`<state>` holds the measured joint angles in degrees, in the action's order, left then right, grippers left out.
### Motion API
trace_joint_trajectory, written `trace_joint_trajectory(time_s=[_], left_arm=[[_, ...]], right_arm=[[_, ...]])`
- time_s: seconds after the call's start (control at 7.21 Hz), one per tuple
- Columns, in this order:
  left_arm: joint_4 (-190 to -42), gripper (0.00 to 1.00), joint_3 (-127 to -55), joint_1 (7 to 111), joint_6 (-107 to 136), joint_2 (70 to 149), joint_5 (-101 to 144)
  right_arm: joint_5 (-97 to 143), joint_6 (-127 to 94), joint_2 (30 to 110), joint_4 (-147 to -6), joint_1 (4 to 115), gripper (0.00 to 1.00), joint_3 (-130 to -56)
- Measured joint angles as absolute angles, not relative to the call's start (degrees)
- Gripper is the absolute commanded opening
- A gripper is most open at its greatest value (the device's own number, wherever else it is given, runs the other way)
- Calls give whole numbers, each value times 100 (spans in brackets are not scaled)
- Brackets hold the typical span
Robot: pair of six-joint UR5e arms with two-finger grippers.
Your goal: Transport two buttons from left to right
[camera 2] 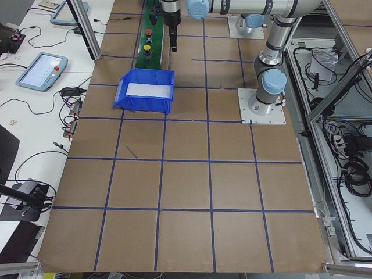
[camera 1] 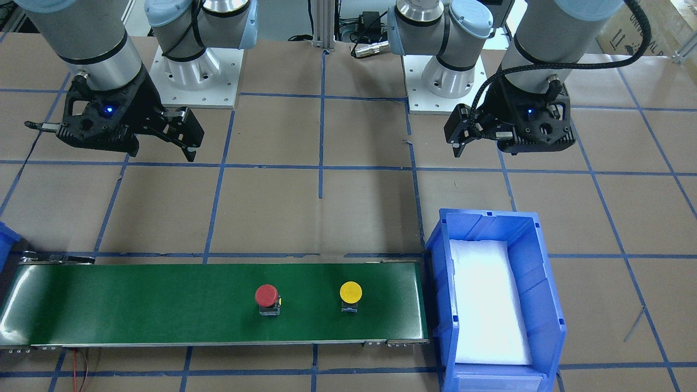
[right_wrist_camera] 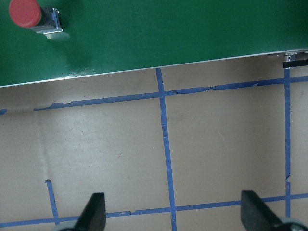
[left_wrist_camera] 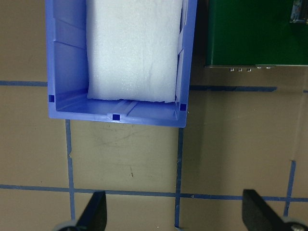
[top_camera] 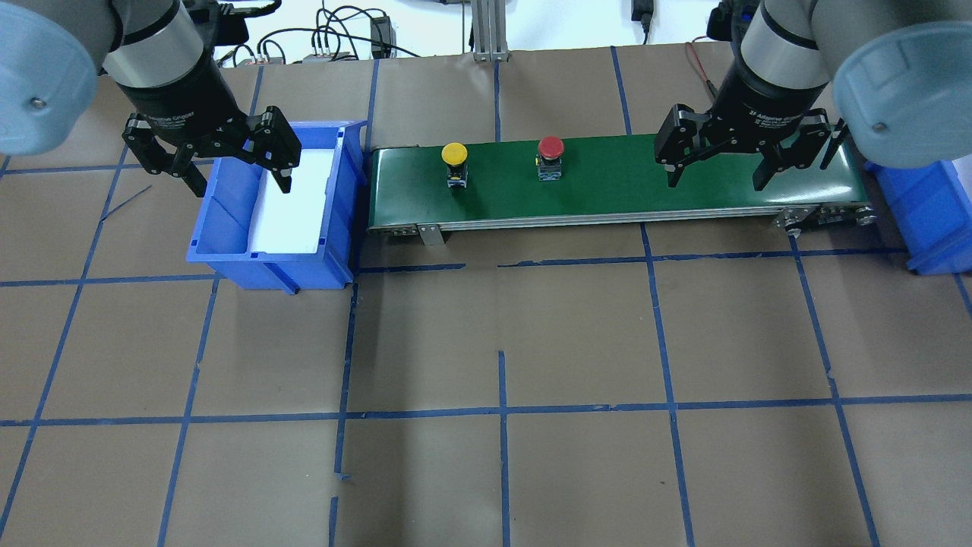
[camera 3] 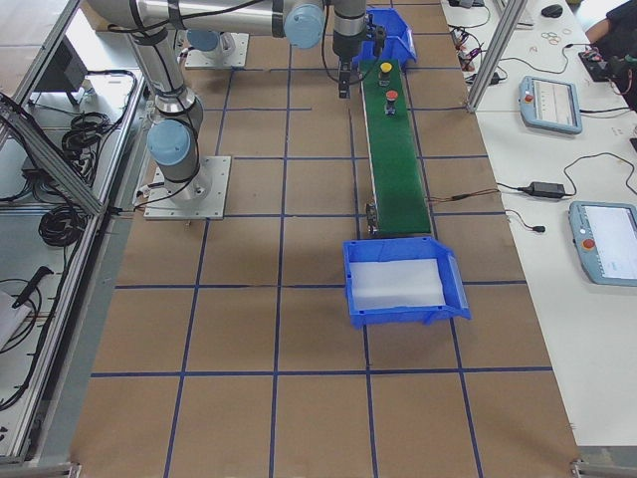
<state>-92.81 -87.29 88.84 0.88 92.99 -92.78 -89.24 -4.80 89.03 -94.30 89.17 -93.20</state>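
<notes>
Belt (top_camera: 607,182) carries the red button (top_camera: 550,147), right of the yellow button (top_camera: 454,154). The released right tool (top_camera: 715,184), nearer to it, has the red button on its left; the left tool (top_camera: 243,186), also released, hovers by the bin (top_camera: 228,258).

The left end effector (top_camera: 243,186) hangs from an upright wrist and points straight down, its jaws spread wide with nothing between them. The right end effector (top_camera: 715,184) is posed alike: pointing down, jaws wide apart, empty.
</notes>
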Motion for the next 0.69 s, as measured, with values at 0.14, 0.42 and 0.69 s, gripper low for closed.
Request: trace_joint_trajectory(time_s=[0.14,0.42,0.69], left_arm=[[-9271,100,-8739,8886,88,9299,-9263],[-9262,100,-8757,8883,88,9299,-9254],[-9275,100,-8757,8884,90,9299,-9257]], right_arm=[[-8922,-482,8903,-9430,8919,100,-9315],[-8923,-481,8903,-9429,8921,100,-9297],[-8931,-483,8907,-9456,8919,100,-9259]])
